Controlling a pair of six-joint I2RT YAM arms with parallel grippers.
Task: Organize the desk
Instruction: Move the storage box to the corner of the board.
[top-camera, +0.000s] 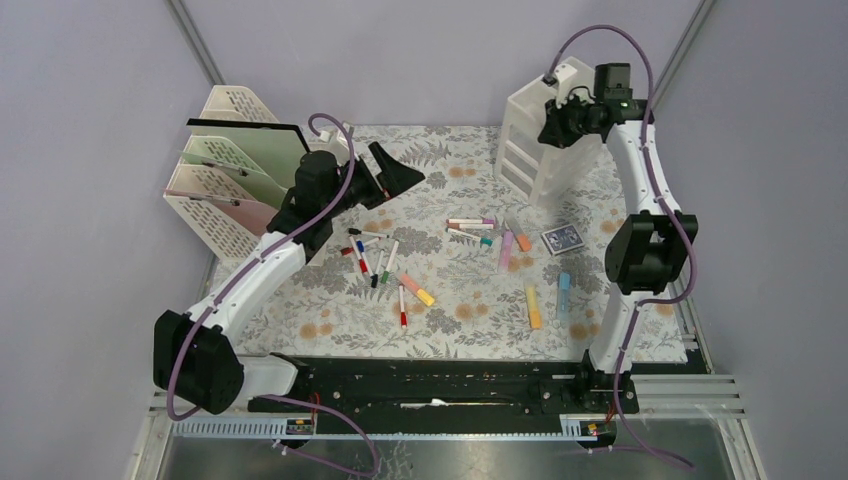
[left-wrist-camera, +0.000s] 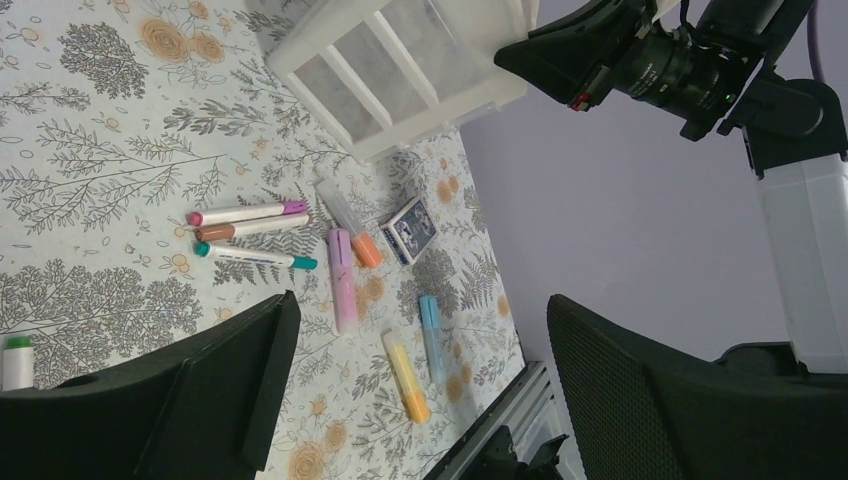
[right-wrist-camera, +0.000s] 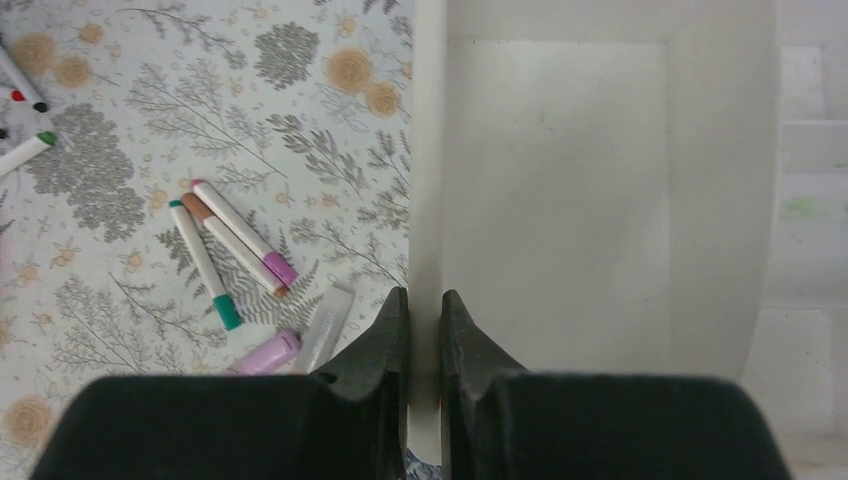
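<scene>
Upper right of the overhead view: right gripper (right-wrist-camera: 424, 300) pinched almost closed on a thin white wall of the drawer unit (top-camera: 525, 140), seemingly its top drawer. Left gripper (top-camera: 385, 178) gapes wide and empty, centre-left above the desk (top-camera: 455, 300), which fills mid-frame. Pens (top-camera: 385, 265) lie loose there. Likely the step of moving the whole drawer unit.

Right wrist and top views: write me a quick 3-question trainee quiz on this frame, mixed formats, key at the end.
1. True or false: the left gripper is holding a marker.
2. The right gripper is: A) wide open in the air; B) shut on a wall of the white drawer; C) shut on a marker.
3. Three markers lie side by side on the desk. Two have pink and brown caps. What colour is the third's?
Key: 1 false, its jaws are open and empty; 2 B; 3 teal.
</scene>
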